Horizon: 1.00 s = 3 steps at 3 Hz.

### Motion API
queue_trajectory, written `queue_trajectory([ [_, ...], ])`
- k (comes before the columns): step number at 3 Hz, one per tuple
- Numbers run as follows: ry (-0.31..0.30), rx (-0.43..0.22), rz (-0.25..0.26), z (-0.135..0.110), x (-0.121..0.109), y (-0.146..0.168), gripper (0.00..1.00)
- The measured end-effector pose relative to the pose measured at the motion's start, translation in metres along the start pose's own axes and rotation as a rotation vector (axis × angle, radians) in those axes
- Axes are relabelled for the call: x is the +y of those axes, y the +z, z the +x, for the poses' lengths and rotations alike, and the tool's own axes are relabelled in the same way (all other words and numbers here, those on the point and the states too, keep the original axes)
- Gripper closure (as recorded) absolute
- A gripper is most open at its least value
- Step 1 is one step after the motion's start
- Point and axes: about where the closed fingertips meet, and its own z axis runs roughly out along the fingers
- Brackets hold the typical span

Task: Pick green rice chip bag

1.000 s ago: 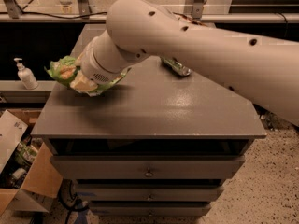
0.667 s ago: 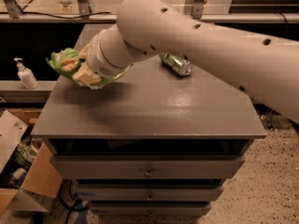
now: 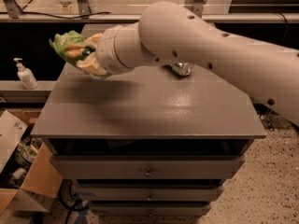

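Observation:
The green rice chip bag [image 3: 67,43] is crumpled and held in the air above the far left corner of the grey cabinet top [image 3: 154,111], casting a shadow on it. My gripper [image 3: 87,60] is at the end of the big white arm, its fingers showing to the left of the wrist, and is shut on the bag's right side. The bag's tan chip pictures show near the gripper.
A small green metal can [image 3: 183,69] lies at the back of the top, partly hidden behind the arm. The cabinet has drawers [image 3: 148,168] in front. A soap dispenser [image 3: 26,74] stands on a ledge to the left. Cardboard boxes [image 3: 25,183] sit on the floor at lower left.
The gripper has risen with the bag, lifting it off the cabinet top and a little up and back. The can has not moved.

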Motion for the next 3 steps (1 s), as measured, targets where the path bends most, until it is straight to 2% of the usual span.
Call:
queue_trajectory([
  [1, 0.004, -0.049, 0.057, -0.001, -0.007, -0.014, 1.00],
  [2, -0.020, -0.105, 0.111, -0.017, -0.014, -0.032, 1.00],
  [3, -0.020, -0.105, 0.111, -0.017, -0.014, -0.032, 1.00],
])
